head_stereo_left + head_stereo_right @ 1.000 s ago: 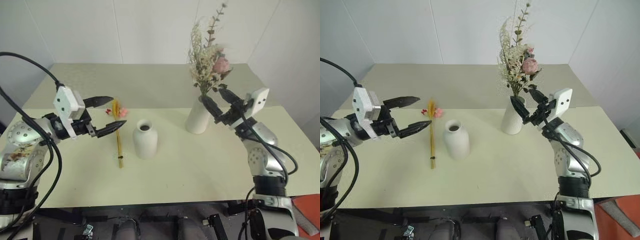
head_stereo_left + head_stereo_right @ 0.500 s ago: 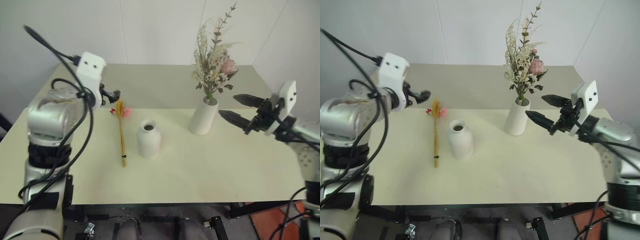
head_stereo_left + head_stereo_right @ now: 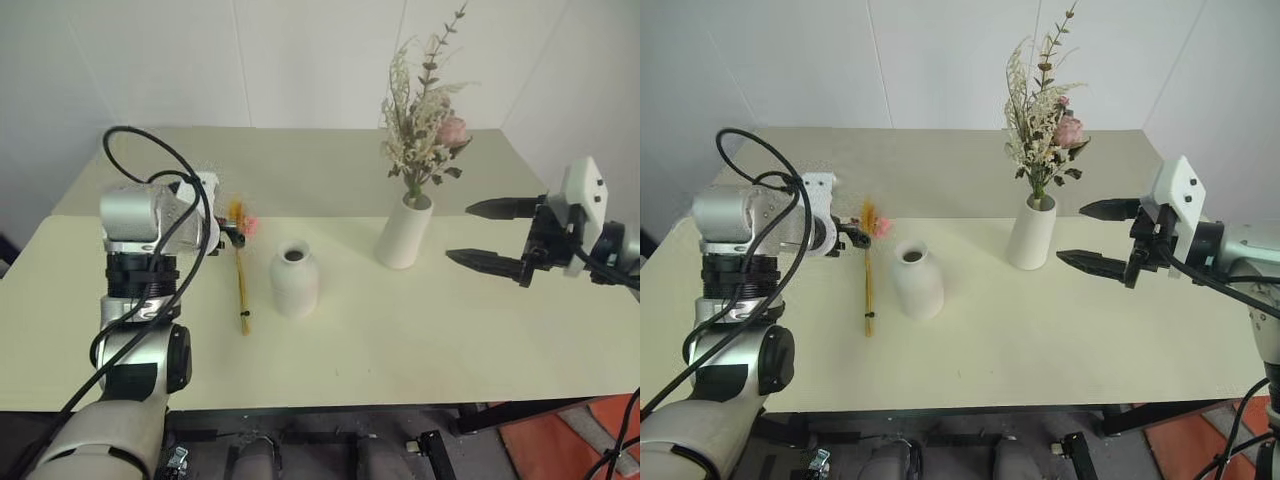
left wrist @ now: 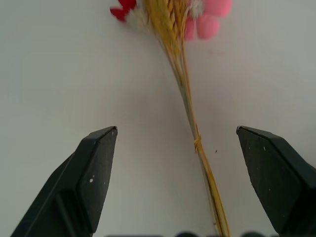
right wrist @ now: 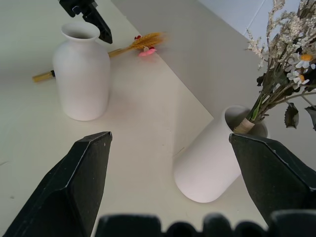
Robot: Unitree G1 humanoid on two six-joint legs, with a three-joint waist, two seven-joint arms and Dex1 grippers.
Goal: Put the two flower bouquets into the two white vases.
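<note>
A slim yellow plume bouquet [image 3: 240,272] with pink and red blooms lies flat on the table, left of the squat white bottle vase [image 3: 294,281]. My left gripper [image 4: 177,143] hangs open just above it, pointing down, one finger on each side of the thin stem [image 4: 185,96] without touching it. The bushy cream bouquet with a pink rose [image 3: 426,125] stands upright in the taller white vase [image 3: 404,233]. My right gripper [image 3: 495,235] is open and holds nothing, level, off to the right of the tall vase.
The cream table [image 3: 400,340] has a seam running across behind the vases, with a second tabletop [image 3: 300,165] beyond it up to the white wall. A black cable [image 3: 150,150] loops over my left arm. The front edge runs close below.
My left arm has swung down over the plume bouquet, its gripper turning from sideways to pointing at the stem. The right gripper has drawn back to the right, away from the tall vase.
</note>
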